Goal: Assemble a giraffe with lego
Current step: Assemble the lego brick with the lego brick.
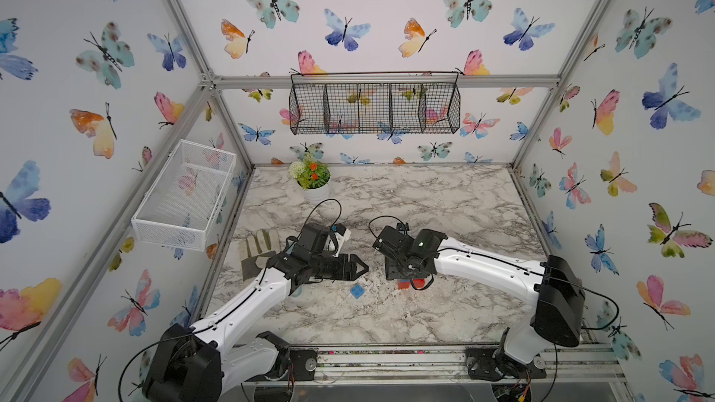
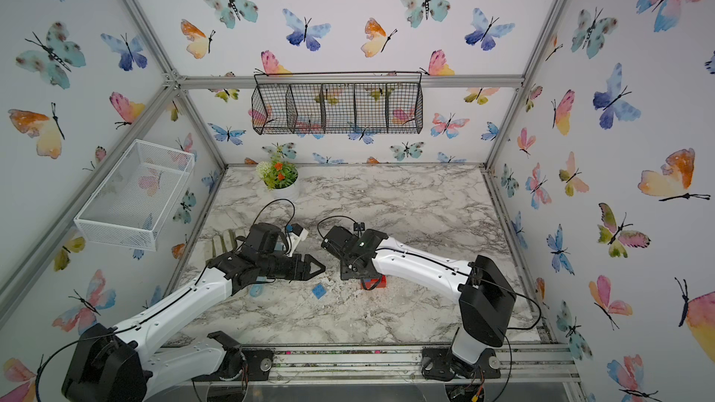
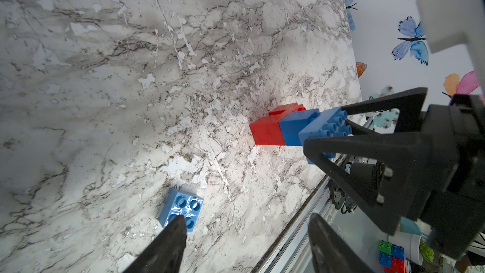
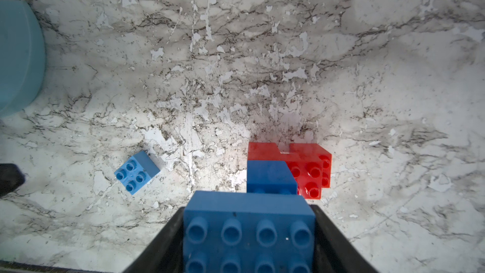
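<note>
**Status:** build looks approx. five-sixths done, going by brick count.

1. The giraffe [image 3: 286, 131] is standing upright on the table [image 4: 236, 48], near the front edge and under the R arm.
2. The red body [image 4: 309, 169] is sitting flat on the table, w/ a gap showing between its legs. A blue sq. brick [image 4: 270, 177] is sitting on one end of the body. A blue oblong brick [image 4: 249, 232] is resting on top of that, studs up, forming the stepped neck.
3. The R tool [image 4: 248, 210] is gripping the blue oblong brick by its two short ends. Its jaws are standing roughly half open, w/ a finger pressing each end. Whether the brick is fully seated on the studs below cannot be told.
4. The L tool [image 3: 248, 221] is hovering over the table and pointing toward the giraffe. Its jaws are parted and nothing is between them.
5. A loose blue brick [image 3: 181, 210] is lying studs up on the table, apart from the giraffe and near the L tool tips. One finger is overlapping it in the left wrist view, but contact cannot be confirmed.

**Remaining (est.):**
- Confirm the neck brick is seated, then release it.
- Pick up the loose blue brick.
- Fit it on top, prob. as the head.
</note>
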